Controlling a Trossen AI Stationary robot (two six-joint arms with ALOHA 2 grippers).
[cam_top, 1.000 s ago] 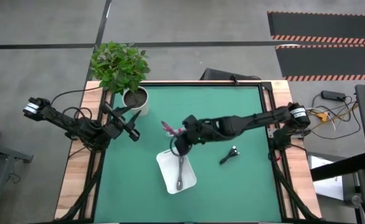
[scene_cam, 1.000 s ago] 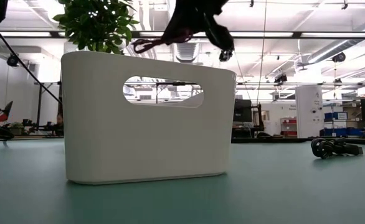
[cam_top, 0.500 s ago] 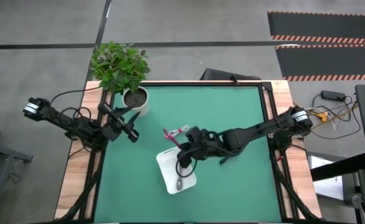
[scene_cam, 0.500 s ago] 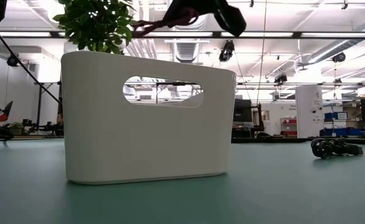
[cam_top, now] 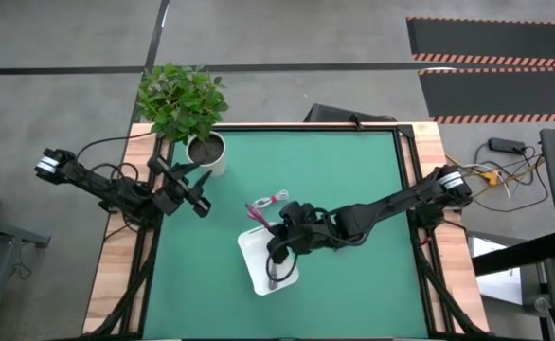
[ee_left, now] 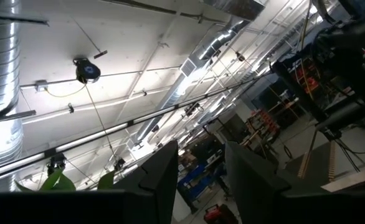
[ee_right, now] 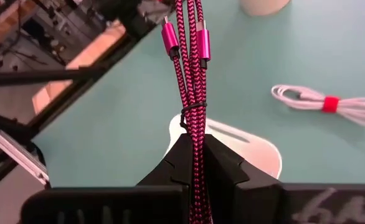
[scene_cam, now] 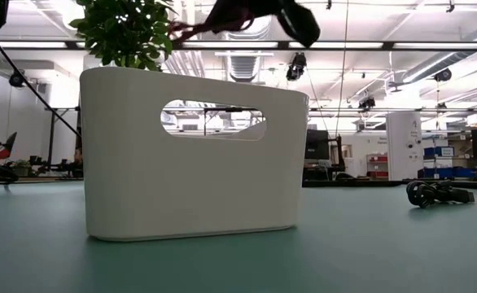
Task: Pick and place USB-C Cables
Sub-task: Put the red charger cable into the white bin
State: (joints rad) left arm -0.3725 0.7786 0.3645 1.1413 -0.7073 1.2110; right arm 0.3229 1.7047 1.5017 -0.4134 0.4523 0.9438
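My right gripper (cam_top: 271,224) hangs over the white tray (cam_top: 259,248), shut on the magenta-red cable bundle (cam_top: 256,211). In the low view the right gripper (scene_cam: 251,10) is high above the tray (scene_cam: 194,155), and the magenta cable (scene_cam: 191,26) sticks out sideways from it. The white cable (cam_top: 276,197), tied with a red band, lies on the mat beyond the tray. A grey cable (cam_top: 275,275) lies inside the tray. The black cable (scene_cam: 434,193) rests on the mat to the right. My left gripper (cam_top: 199,192) waits open near the plant pot. My right gripper pinches the magenta bundle between its two fingers (ee_right: 223,165), several strands together, just behind the thin black tie (ee_right: 192,111). The fingers come slanting down from the table's right, lying along the cable. The bundle is lifted clear; its plug end (ee_right: 185,37) reaches out ahead of the fingertips.
A potted plant (cam_top: 185,104) stands at the far left corner of the green mat. The tray has tall walls with a handle slot (scene_cam: 212,120). Bare mat (cam_top: 353,294) lies near and to the right of the tray.
My right gripper has moved toward the table's near edge, from beyond the tray's far end to above the tray, still shut on the magenta cable. The cable stayed lifted and travelled with it.
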